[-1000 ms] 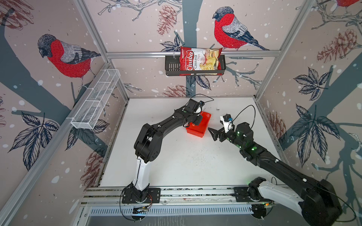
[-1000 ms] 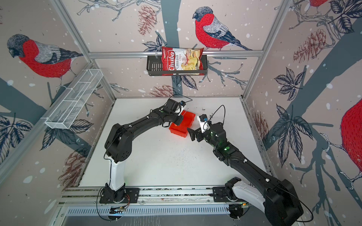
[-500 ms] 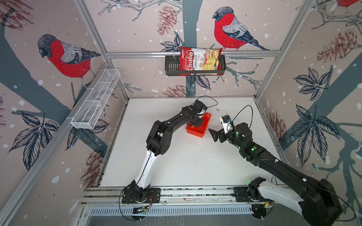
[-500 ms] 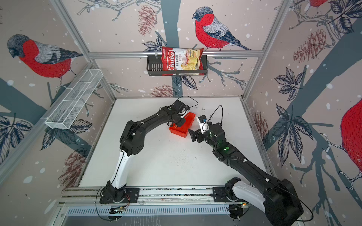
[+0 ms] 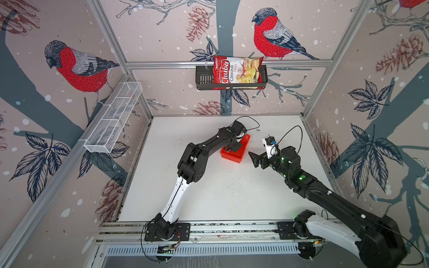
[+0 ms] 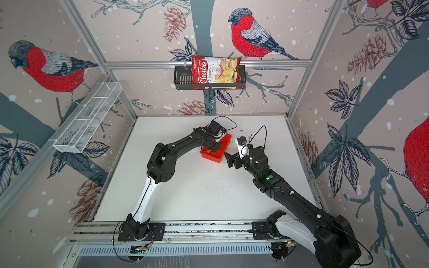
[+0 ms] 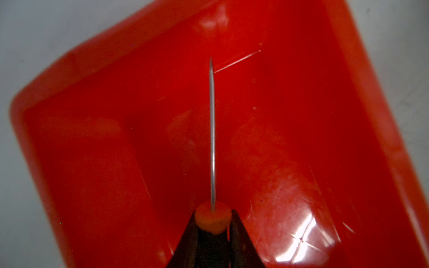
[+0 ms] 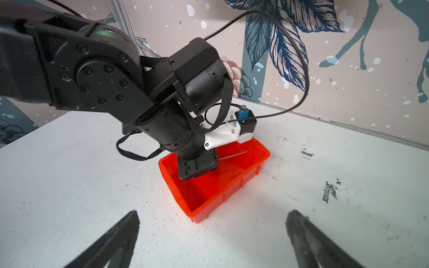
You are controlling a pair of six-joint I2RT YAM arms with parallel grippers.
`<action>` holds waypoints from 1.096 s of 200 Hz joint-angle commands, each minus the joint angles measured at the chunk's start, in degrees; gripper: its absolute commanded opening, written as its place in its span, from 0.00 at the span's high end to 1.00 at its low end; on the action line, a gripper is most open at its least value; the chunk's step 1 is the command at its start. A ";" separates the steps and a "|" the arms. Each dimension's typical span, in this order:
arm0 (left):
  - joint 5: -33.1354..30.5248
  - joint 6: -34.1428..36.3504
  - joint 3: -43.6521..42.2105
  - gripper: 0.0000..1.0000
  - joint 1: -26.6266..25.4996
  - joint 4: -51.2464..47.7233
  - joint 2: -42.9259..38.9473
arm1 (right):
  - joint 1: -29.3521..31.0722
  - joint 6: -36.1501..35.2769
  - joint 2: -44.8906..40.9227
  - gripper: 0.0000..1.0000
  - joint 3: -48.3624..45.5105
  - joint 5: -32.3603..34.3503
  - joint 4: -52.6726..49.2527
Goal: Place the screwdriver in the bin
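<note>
A long white wire-mesh basket hangs on the left wall, well apart from the work. On the back wall hangs a black slotted basket with a red bag of cassava chips standing in it, high above the desk.

The left arm reaches from the front rail over the middle of the desk, and its left tool hangs down inside the bin, which lies at an angle near the desk's centre. From above, the arm's wrist and its white camera mount cover most of the bin's inside, so the screwdriver is hard to make out in both top views. The left wrist view shows it plainly: the tool's two dark fingers are pinching the handle on both sides, its orange end poking out between them. The thin silver shaft runs out over the red floor of the bin toward a far wall. From the right wrist view, the shaft slants slightly upward, within the bin's walls.

Just right of the bin, with bare desk between, the right tool faces the bin's side, its fingers spread wide and holding nothing. Dark specks and a scuff mark the desk nearby.
</note>
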 commanded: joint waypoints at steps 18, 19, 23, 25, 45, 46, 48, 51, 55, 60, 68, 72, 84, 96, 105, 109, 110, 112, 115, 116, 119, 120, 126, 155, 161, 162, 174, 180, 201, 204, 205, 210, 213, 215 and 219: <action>-1.79 0.12 -0.97 0.51 -0.45 0.80 -2.65 | -0.02 1.32 -1.52 0.00 -0.40 1.39 2.77; -1.83 0.12 -0.98 0.51 -0.50 0.81 -2.74 | -0.03 1.37 -1.52 0.00 -0.43 1.42 2.84; -1.86 0.11 -1.19 0.50 -0.50 0.89 -3.08 | -0.03 1.56 -1.84 0.00 -0.60 1.51 3.07; -1.87 0.11 -1.30 0.49 -0.55 0.97 -3.26 | -0.03 1.65 -1.94 0.00 -0.69 1.60 3.26; -2.23 0.20 -3.25 0.46 -0.88 3.19 -5.94 | -0.53 3.00 -3.28 0.00 -1.39 2.04 4.40; -2.23 0.20 -3.35 0.46 -0.89 3.41 -6.10 | -0.59 3.05 -3.33 0.00 -1.40 2.05 4.49; -2.21 0.20 -3.77 0.45 -0.96 3.85 -6.39 | -0.68 3.19 -3.48 0.00 -1.46 2.10 4.65; -2.10 0.28 -4.25 0.44 -0.98 4.42 -6.82 | -0.80 3.36 -3.63 0.00 -1.57 2.09 4.79; -1.94 0.31 -4.67 0.43 -1.06 5.00 -7.43 | -1.02 3.62 -3.87 0.00 -1.67 2.15 5.04; -1.88 0.29 -4.99 0.42 -1.07 5.63 -8.08 | -1.28 3.92 -4.11 0.00 -1.81 2.23 5.23; -1.88 0.08 -5.27 0.40 -1.14 6.23 -8.93 | -1.80 4.56 -4.57 0.00 -2.01 2.23 5.65; -1.96 -0.10 -5.29 0.39 -1.16 6.38 -9.48 | -2.02 4.85 -4.81 0.00 -2.11 2.24 5.87; -2.11 -0.70 -5.90 0.36 -1.15 7.36 -11.14 | -2.97 6.10 -5.61 0.00 -2.53 2.13 6.67; -1.99 -1.31 -8.05 0.32 -1.15 9.86 -13.57 | -4.28 7.93 -6.43 0.00 -3.12 2.00 7.90; -2.00 -1.82 -10.34 0.27 -1.16 12.46 -15.69 | -5.52 9.77 -7.03 0.00 -3.47 1.31 8.93; -2.12 -2.09 -11.31 0.25 -1.16 13.58 -16.67 | -6.25 10.62 -7.29 0.00 -3.63 0.75 9.49; -2.22 -2.18 -11.60 0.25 -1.16 14.02 -16.91 | -6.35 10.81 -7.36 0.00 -3.67 0.62 9.67; -2.33 -2.28 -12.23 0.24 -1.09 14.69 -17.42 | -6.73 11.30 -7.45 0.00 -3.76 0.54 9.99; -2.46 -2.46 -13.18 0.22 -1.11 15.60 -18.07 | -7.18 11.91 -7.64 0.00 -3.95 0.30 10.49; -2.48 -2.54 -13.45 0.21 -1.09 15.90 -18.36 | -7.38 12.16 -7.71 0.00 -4.00 0.22 10.61; -2.61 -2.71 -14.19 0.20 -1.12 16.81 -19.11 | -7.82 12.90 -7.87 0.00 -4.16 -0.01 11.21; -2.68 -2.71 -14.57 0.20 -1.09 17.12 -19.32 | -8.01 13.09 -7.91 0.00 -4.19 -0.03 11.37; -3.23 -3.29 -16.46 0.17 -1.09 19.15 -20.82 | -9.06 14.41 -8.16 0.00 -4.54 -0.37 12.40; -5.31 -4.28 -27.44 0.10 -1.07 29.79 -29.33 | -13.99 19.10 -8.50 0.00 -5.95 -0.39 15.87; -5.79 -4.20 -30.13 0.09 -0.98 32.43 -31.21 | -14.93 19.92 -8.43 0.00 -6.20 -0.27 16.35; -5.85 -4.20 -30.63 0.09 -0.98 33.02 -31.65 | -15.13 20.07 -8.41 0.00 -6.23 -0.29 16.44; -6.73 -3.95 -36.07 0.08 -0.61 38.45 -35.73 | -16.81 21.71 -8.21 0.00 -6.91 -0.27 18.31; -6.65 -3.70 -38.63 0.08 -0.36 41.01 -37.73 | -17.45 22.30 -8.13 0.00 -7.31 -0.18 19.33; -4.51 -2.97 -49.48 0.08 1.31 52.63 -44.49 | -18.96 22.52 -7.05 0.00 -7.92 1.18 21.83; -4.36 -2.83 -51.02 0.08 1.57 54.19 -45.43 | -19.15 22.43 -6.86 0.00 -7.88 1.48 21.93; -4.43 -2.85 -51.54 0.08 1.66 54.80 -45.80 | -19.17 22.34 -6.79 0.00 -7.86 1.55 21.96; -4.86 -2.95 -54.10 0.08 2.00 57.73 -47.26 | -19.47 22.02 -6.51 0.00 -7.79 2.05 22.07; -5.73 -3.27 -55.59 0.07 2.27 59.49 -48.35 | -19.60 21.78 -6.32 0.00 -7.75 2.30 22.07; -6.33 -3.48 -56.56 0.07 2.38 60.64 -48.99 | -19.67 21.54 -6.24 0.00 -7.75 2.58 22.03; -7.41 -3.75 -59.13 0.06 2.64 62.96 -50.40 | -19.84 21.08 -6.07 0.00 -7.66 3.07 22.06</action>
